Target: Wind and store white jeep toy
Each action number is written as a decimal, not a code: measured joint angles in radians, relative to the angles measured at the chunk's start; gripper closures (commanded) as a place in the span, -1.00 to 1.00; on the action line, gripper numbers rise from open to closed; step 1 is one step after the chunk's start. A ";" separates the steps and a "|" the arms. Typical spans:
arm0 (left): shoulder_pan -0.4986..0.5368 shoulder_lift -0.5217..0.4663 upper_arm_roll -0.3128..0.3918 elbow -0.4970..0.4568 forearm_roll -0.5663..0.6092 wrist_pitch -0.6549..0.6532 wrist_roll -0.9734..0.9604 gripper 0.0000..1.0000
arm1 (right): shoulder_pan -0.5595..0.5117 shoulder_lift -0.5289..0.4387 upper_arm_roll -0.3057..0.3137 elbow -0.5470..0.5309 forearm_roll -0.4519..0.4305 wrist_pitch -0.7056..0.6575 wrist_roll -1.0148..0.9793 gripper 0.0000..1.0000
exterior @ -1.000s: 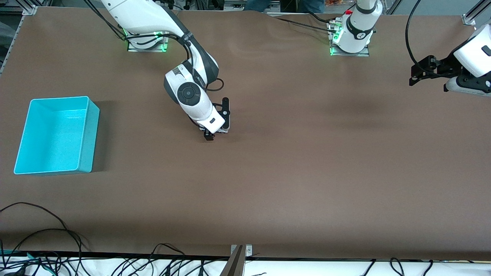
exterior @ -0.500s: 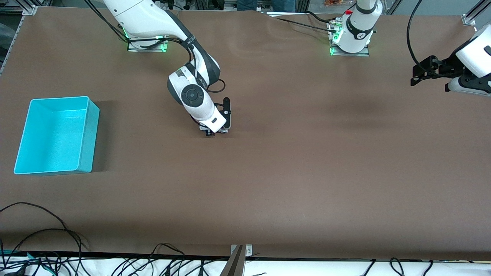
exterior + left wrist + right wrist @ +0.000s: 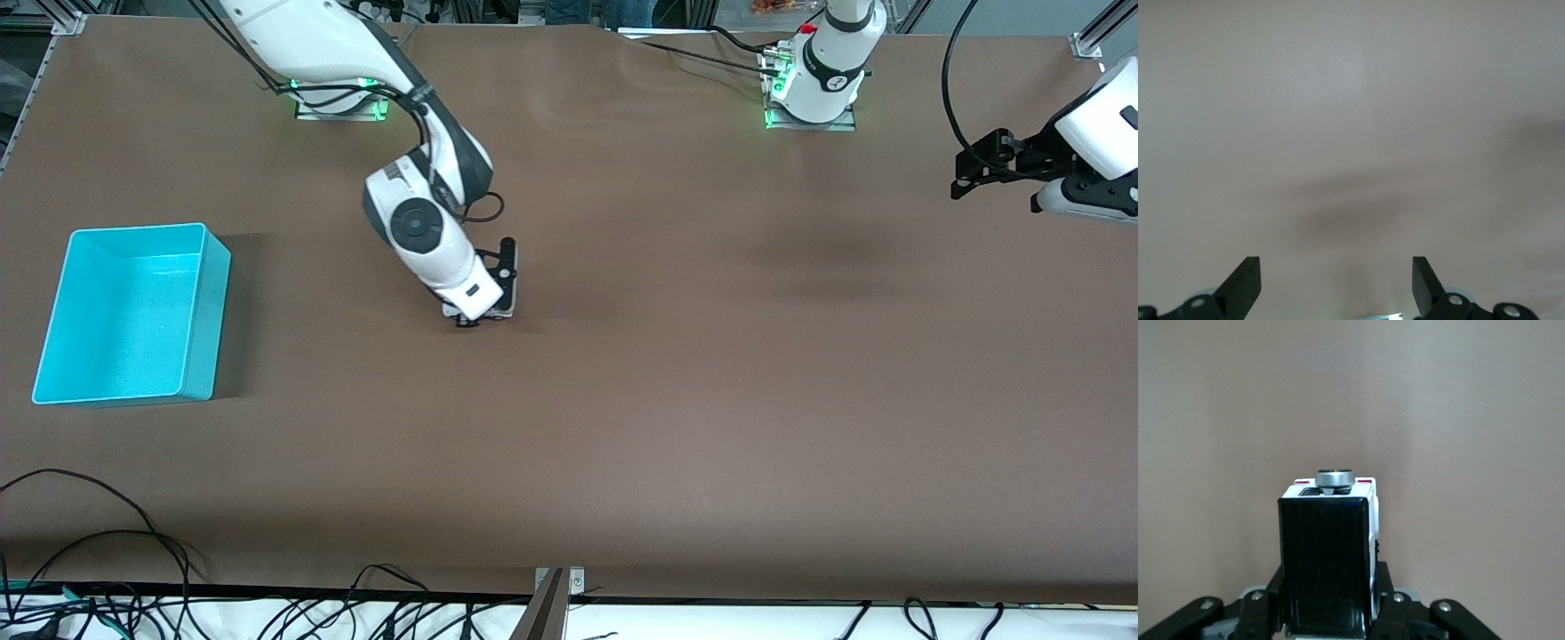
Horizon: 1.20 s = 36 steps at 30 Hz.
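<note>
Clamped on the white jeep toy, my right tool sat low at the brown counter, around the middle of it and toward the right arm's end. In the right wrist view the jeep's black roof section filled the space between my fingers, with a silver spare wheel and two small red marks at its white end; whether its wheels touched the counter, I could not tell. No lettering on the toy could be read. A cyan bin stood well apart, toward the right arm's end of the counter. My left tool waited over the left arm's end, fingers spread wide with nothing between them.
</note>
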 measured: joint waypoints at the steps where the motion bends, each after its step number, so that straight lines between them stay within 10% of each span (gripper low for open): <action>1: 0.000 0.000 0.000 0.001 0.000 0.000 0.000 -1.00 | -0.011 -0.014 -0.001 0.001 0.000 -0.016 0.000 0.76; 17: -0.001 0.000 -0.001 0.015 0.000 0.000 0.000 -1.00 | -0.217 -0.278 -0.040 0.003 0.000 -0.324 -0.049 0.76; 36: 0.002 0.000 0.000 0.015 0.000 0.000 0.041 -1.00 | -0.237 -0.439 -0.405 -0.002 0.001 -0.586 -0.433 0.76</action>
